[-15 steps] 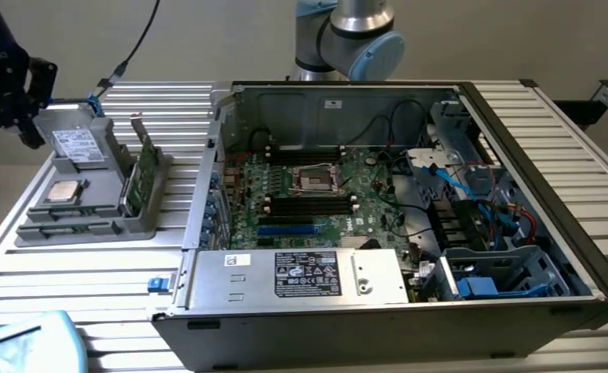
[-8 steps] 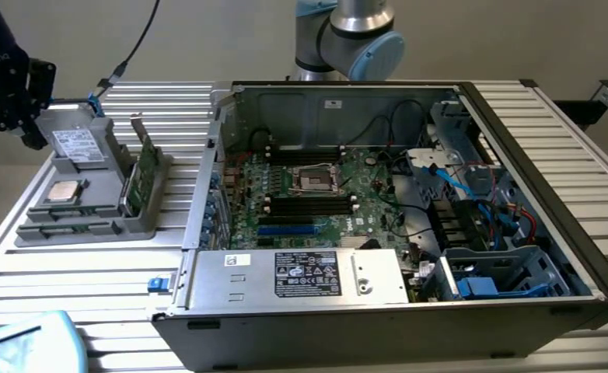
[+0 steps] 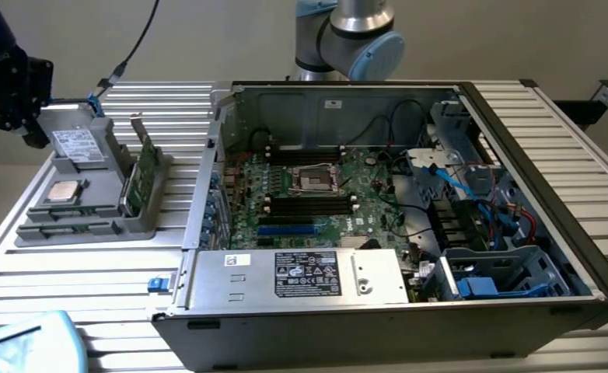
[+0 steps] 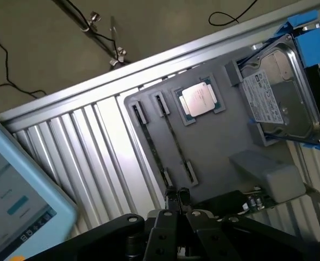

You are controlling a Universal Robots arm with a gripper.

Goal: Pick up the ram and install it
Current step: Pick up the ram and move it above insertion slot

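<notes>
A grey parts tray point(image 3: 96, 221) point(image 4: 214, 147) lies on the slatted table, at the exterior view's left of the open computer case point(image 3: 387, 210). In the wrist view a thin dark strip that looks like ram point(image 4: 175, 138) stands edge-on in each of the tray's two long slots. My gripper point(image 3: 33, 134) point(image 4: 174, 197) hangs above the tray's far left corner, beside the hard drive, clear of the tray. Its fingers are shut with nothing between them. The motherboard point(image 3: 315, 194) with its black memory slots lies open inside the case.
The tray also holds a hard drive point(image 3: 76, 144) point(image 4: 279, 98), a square silver processor point(image 3: 65, 190) point(image 4: 199, 99) and an upright green card point(image 3: 143, 175). A tablet point(image 3: 19, 342) point(image 4: 13, 212) lies at the table's near corner. A power supply point(image 3: 304, 276) and cables crowd the case.
</notes>
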